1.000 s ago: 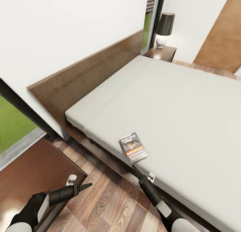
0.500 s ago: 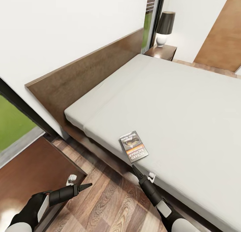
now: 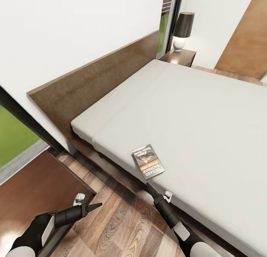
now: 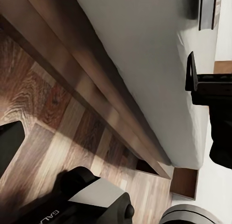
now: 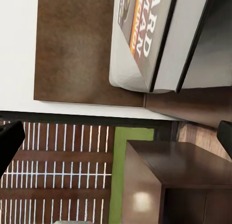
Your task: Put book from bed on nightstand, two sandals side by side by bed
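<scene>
The book [image 3: 148, 162] lies flat near the close edge of the bed's off-white mattress [image 3: 200, 109], its orange band and white lettering showing. In the right wrist view the book [image 5: 145, 30] sits at the upper right, near the mattress's side edge. My right gripper [image 3: 158, 190] is open, just short of the book at the bed's side, its dark fingertip [image 3: 148, 185] a little below the cover. My left gripper [image 3: 89, 202] hangs open and empty over the floor by the near nightstand [image 3: 37, 186]. The sandals are out of view.
A long brown headboard [image 3: 96, 79] runs along the white wall. A second nightstand [image 3: 181, 57] with a dark-shaded lamp [image 3: 183, 27] stands at the bed's far side. Beyond the bed is a brown door [image 3: 244, 34]. Wood-plank floor [image 3: 122, 227] lies between bed and near nightstand.
The whole picture has shifted very slightly, so the camera moved. Both arms and the book keep their places.
</scene>
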